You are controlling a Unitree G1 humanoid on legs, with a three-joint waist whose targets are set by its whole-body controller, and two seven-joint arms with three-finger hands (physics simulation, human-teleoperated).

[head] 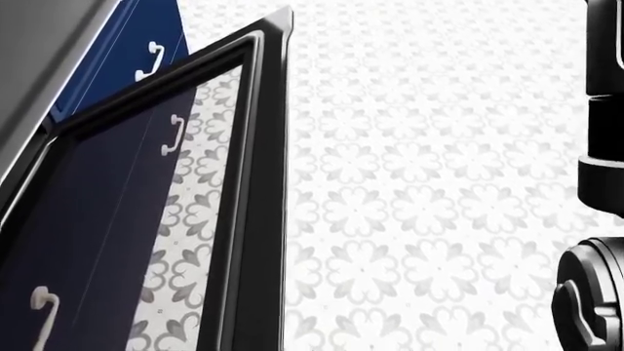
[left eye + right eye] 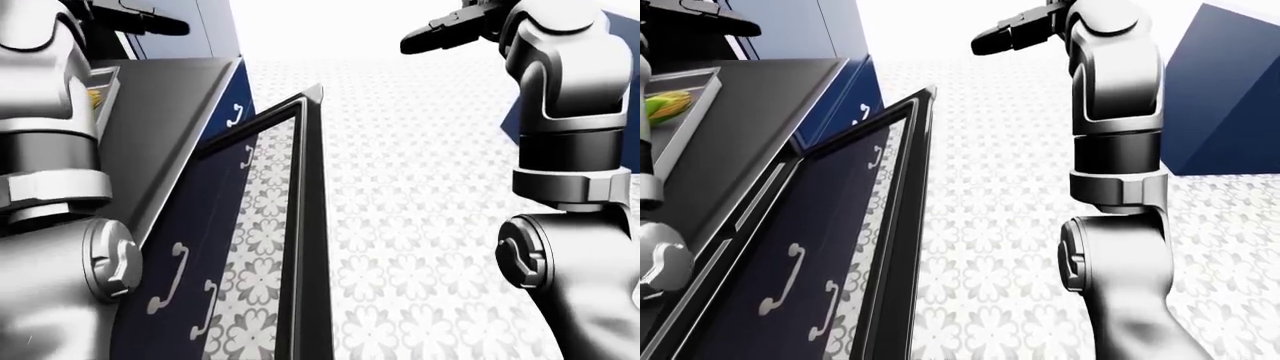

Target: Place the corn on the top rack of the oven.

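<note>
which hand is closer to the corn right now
Left. The left hand hangs just above the corn at the right-eye view's left edge; the right hand is raised far to its right.

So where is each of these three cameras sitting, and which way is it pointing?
Left-eye view: on the head, looking down over the open oven door and patterned floor; both arms show, right hand raised at top.
Head view: on the head, aimed lower at the same door and floor; only a dark piece of the right arm shows.
Right-eye view: beside the left eye; adds the corn in a tray on the counter at left.
All three share the oven door and floor.
</note>
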